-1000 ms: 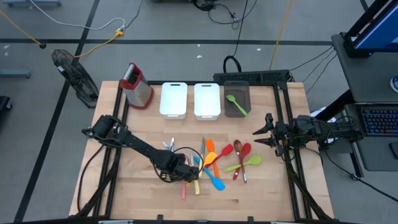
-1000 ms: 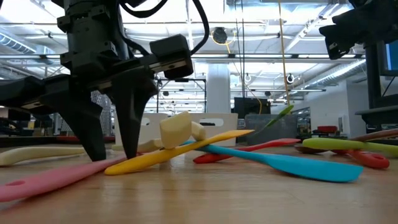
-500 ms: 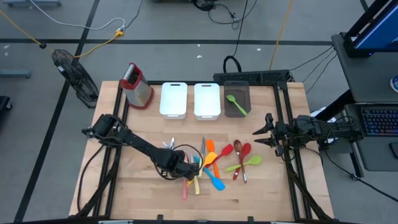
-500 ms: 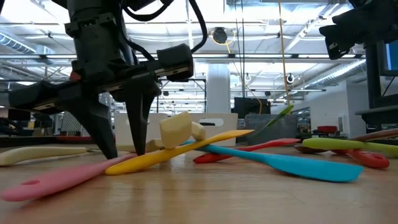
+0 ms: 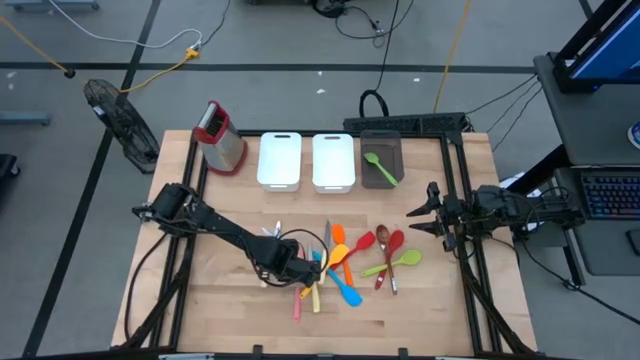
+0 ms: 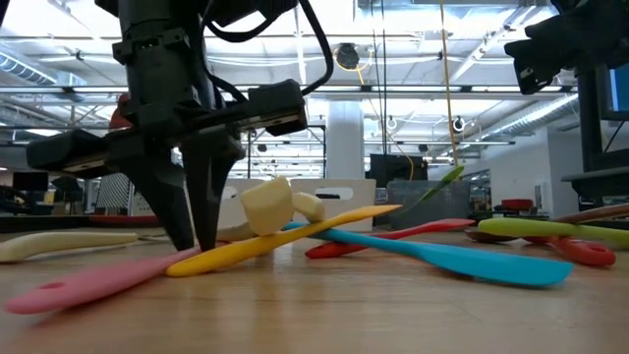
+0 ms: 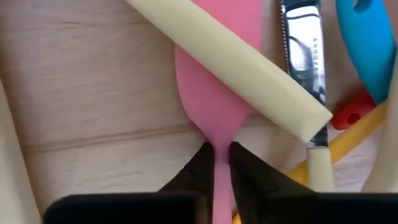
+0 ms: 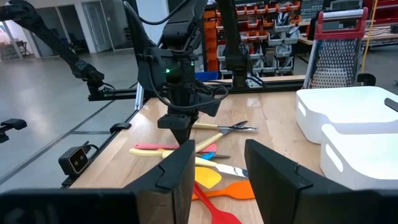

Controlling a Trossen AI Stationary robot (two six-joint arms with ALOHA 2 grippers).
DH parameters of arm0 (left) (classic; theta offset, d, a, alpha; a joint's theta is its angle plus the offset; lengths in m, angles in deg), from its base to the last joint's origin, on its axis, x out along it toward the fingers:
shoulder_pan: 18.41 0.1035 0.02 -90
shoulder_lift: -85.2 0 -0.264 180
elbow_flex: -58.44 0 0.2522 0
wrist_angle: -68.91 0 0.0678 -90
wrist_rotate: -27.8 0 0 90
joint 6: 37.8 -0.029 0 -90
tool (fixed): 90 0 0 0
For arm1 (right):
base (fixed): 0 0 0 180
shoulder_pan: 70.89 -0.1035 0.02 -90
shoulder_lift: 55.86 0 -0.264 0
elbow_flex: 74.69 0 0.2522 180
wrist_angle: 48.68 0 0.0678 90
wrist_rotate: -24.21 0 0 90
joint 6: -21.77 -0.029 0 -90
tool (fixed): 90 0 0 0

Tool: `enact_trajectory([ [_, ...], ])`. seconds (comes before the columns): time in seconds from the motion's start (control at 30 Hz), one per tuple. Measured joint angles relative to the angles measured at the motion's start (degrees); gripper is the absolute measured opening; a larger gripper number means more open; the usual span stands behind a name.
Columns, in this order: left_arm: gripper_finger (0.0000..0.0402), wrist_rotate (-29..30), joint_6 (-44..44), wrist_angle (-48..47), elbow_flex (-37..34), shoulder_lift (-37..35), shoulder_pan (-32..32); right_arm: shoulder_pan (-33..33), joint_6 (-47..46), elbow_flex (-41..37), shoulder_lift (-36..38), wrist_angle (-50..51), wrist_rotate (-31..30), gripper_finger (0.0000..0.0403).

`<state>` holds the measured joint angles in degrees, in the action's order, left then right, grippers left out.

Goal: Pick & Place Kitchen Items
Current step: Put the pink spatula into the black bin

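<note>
Left hand (image 7: 216,163) closing on the pink spatula (image 7: 214,93) at its thin handle, pinched between both fingertips, long axis running straight out from the hand among the utensil pile on the counter (image 5: 230,300); right hand (image 5: 418,222) waiting half-open, empty, well apart.

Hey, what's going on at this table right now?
A two-armed robot is sorting a pile of colourful kitchen utensils on a wooden table. The left gripper is down in the pile, its fingers closed around the neck of a pink spatula that lies flat under a cream-handled utensil. The right gripper waits open at the table's right edge. One green spoon already sits in the dark bin; the two white bins are beside it.
</note>
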<state>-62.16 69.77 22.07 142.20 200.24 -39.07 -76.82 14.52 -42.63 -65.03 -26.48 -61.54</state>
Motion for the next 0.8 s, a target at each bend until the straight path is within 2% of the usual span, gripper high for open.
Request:
enact_trajectory([
  [0.1,0.0011,0.0,-0.5,-0.8,0.0,0.1,-0.4,0.0,-0.6,0.0,0.0,0.0,0.0,0.0132],
  [0.27,0.0026,-2.8,-0.1,-4.9,0.2,-0.1,-1.7,0.0,-1.0,0.0,0.0,0.0,0.0,0.0132],
  [0.6,0.0018,-1.2,3.8,-5.9,0.2,-0.8,-4.8,0.0,-1.0,0.0,0.0,0.0,-0.2,0.0132],
  [0.8,0.0018,-2.4,4.7,-11.8,-0.1,-3.6,-5.0,0.0,-1.1,0.0,0.0,0.0,-0.2,0.0132],
])
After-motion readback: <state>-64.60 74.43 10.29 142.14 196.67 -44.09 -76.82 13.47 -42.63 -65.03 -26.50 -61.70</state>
